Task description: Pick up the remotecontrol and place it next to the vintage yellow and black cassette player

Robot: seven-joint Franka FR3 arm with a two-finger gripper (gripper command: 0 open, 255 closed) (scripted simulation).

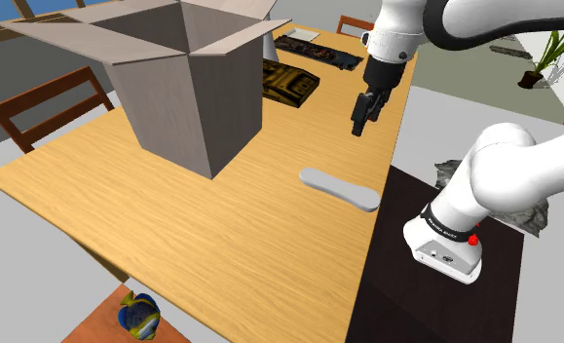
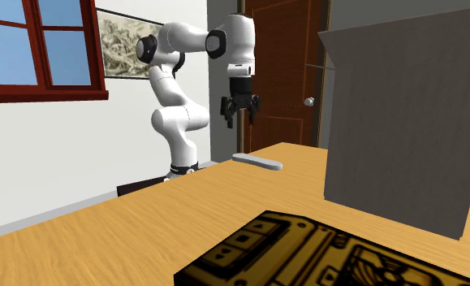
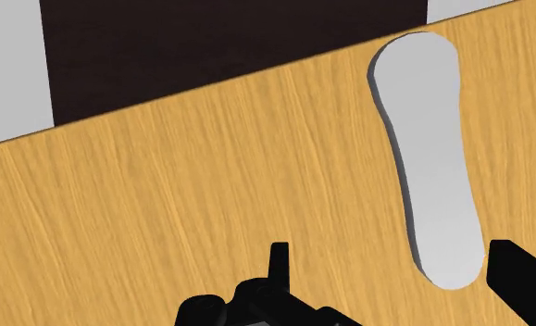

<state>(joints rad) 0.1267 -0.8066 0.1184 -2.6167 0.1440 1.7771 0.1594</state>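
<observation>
Pale grey and plain, the remote control [image 1: 340, 188] lies flat on the wooden worktop [image 1: 172, 224], well out from the cardboard box [image 1: 187, 97] on the side toward the stand [image 1: 396, 302]. It lies close to the worktop's edge, with open wood all around it. That leaves it free for a grasp from above, across its narrow width.

The gripper [image 1: 360, 119] hangs in the air off the same side of the box. Its black fingers [image 3: 278, 264] point down, stand apart and hold nothing. In the wrist view one end of the remote control falls between the fingers, yet they are clear above it and not touching. I judge the pick has not started: the gripper needs to centre over the slim body, then descend.

The yellow and black cassette player [image 1: 289, 83] lies flat just beside the box's far corner, farther from the stand than the box is. The bare wood next to it, on the side away from the box, looks like the natural spot to set the remote control down. The box's raised flaps could get in the way of a low carry.
</observation>
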